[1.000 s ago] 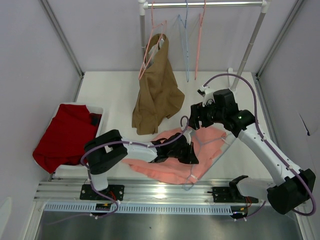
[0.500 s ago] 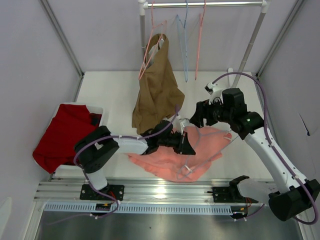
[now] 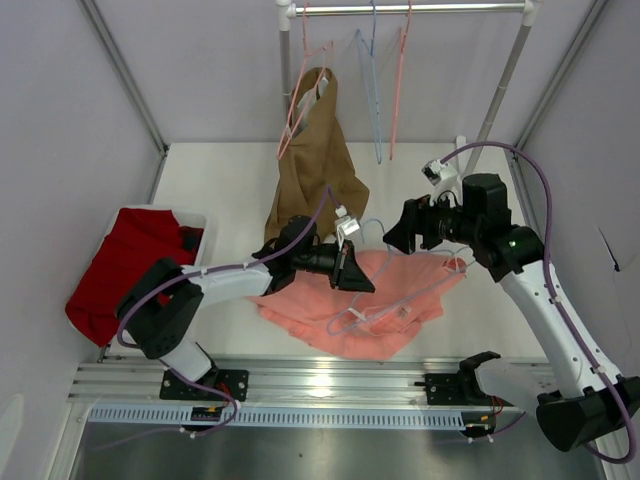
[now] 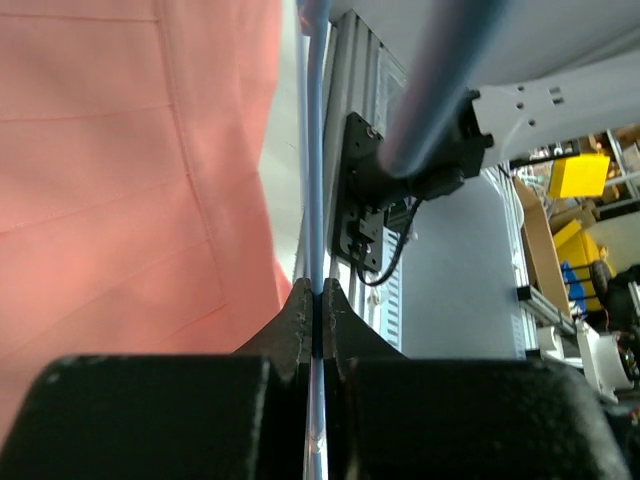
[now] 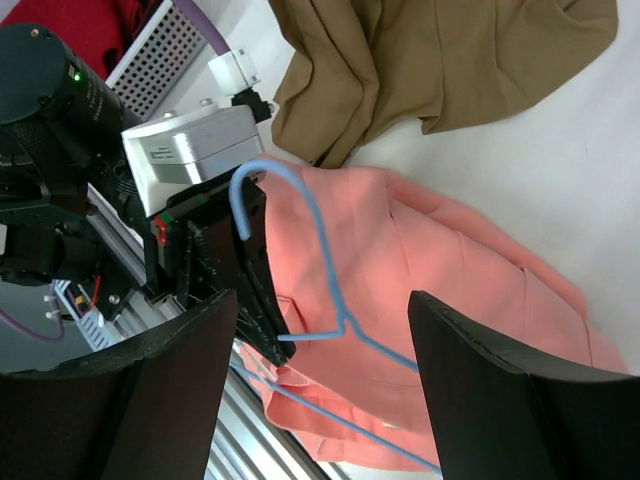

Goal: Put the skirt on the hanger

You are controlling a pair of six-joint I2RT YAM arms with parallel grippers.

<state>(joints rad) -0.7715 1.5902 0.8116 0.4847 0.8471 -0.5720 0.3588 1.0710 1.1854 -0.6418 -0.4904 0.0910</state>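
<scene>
Two grippers meet over the skirt (image 3: 312, 312) and the hanger (image 5: 322, 255).

The skirt lies crumpled on the white table (image 3: 220, 190), just in front of the brown garment (image 3: 315, 190) and between the two arms. It is salmon-pink and soft, crossed by straight pleat lines, with rumpled edges. The hanger is a thin pale-blue wire triangle that is held up above the skirt, its hook curling up at the left arm's end. The left gripper (image 4: 316, 298) has its jaws pressed together on the hanger's wire near the hook, with pink cloth just beside its fingers. The right gripper (image 5: 320, 300) hovers above skirt and hanger with its jaws spread wide, gripping nothing. A dark red cloth (image 3: 130, 265) drapes at the table's left edge.
</scene>
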